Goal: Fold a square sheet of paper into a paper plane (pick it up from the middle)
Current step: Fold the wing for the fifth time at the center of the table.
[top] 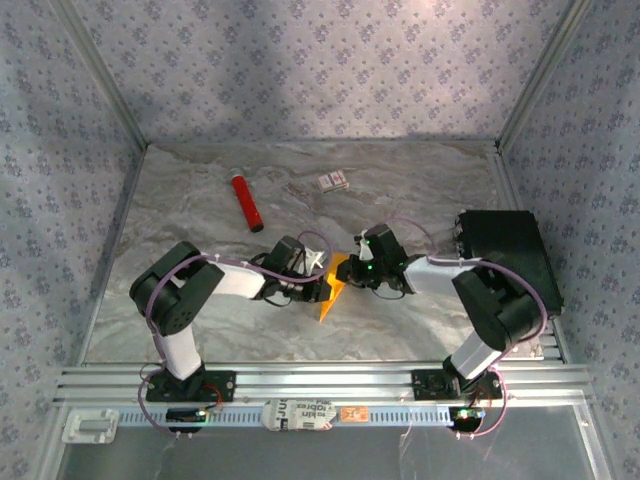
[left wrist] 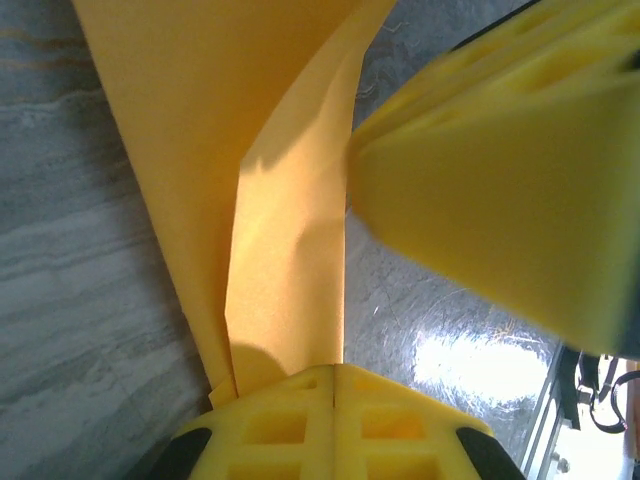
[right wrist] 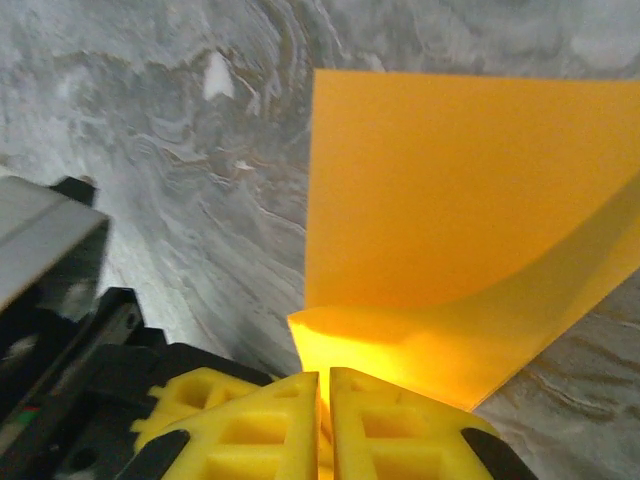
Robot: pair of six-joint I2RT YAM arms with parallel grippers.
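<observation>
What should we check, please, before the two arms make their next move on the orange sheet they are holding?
1. Left end effector shut on the sheet of paper: ok.
2. Right end effector part open around the same sheet, at a bent edge: ok.
3. Sheet held up between both arms, partly folded: ok.
4. Red tube and white card lie farther back, apart from the sheet: ok.
5. Fold edges lined up evenly: cannot tell.
6. The two end effectors are close together; whether they touch: cannot tell.
</observation>
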